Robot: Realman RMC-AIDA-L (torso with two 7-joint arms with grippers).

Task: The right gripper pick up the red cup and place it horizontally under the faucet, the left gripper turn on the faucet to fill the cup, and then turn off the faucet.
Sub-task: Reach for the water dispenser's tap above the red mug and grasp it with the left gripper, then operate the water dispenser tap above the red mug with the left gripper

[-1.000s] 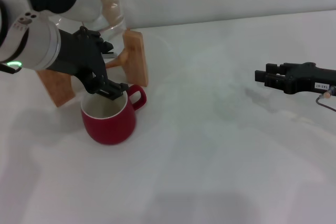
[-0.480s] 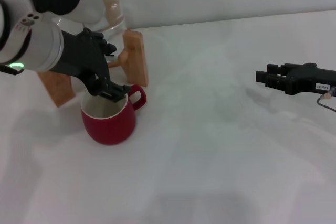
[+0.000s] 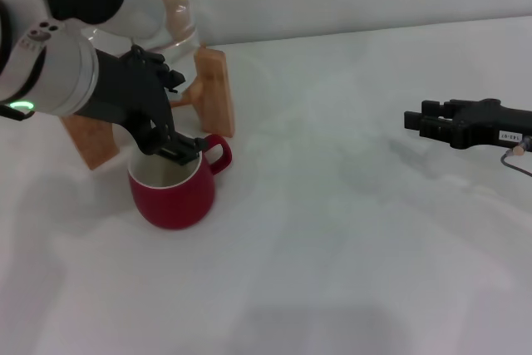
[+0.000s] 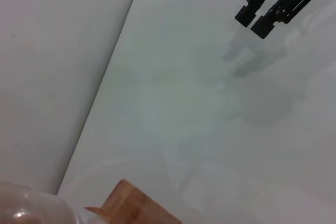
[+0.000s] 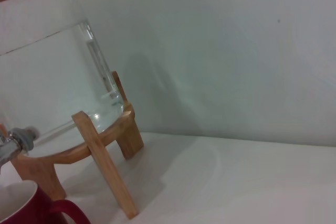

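Observation:
The red cup (image 3: 172,193) stands upright on the white table in front of the clear water jar (image 3: 166,6), its handle pointing right. In the right wrist view only its rim and handle show (image 5: 23,208). My left gripper (image 3: 183,148) hangs over the cup's far rim with its fingers open, covering the faucet in the head view. A chrome part of the faucet (image 5: 13,141) shows at the edge of the right wrist view. My right gripper (image 3: 409,120) hovers far to the right, open and holding nothing; the left wrist view also shows the right gripper (image 4: 252,20).
The jar rests on a wooden stand (image 3: 213,89), seen closer in the right wrist view as crossed legs (image 5: 105,166). A white wall runs behind the table. Bare white tabletop (image 3: 332,230) lies between the cup and the right gripper.
The left arm has shifted very slightly, with its fingertips staying over the cup's far rim. The cup and the right gripper have not moved.

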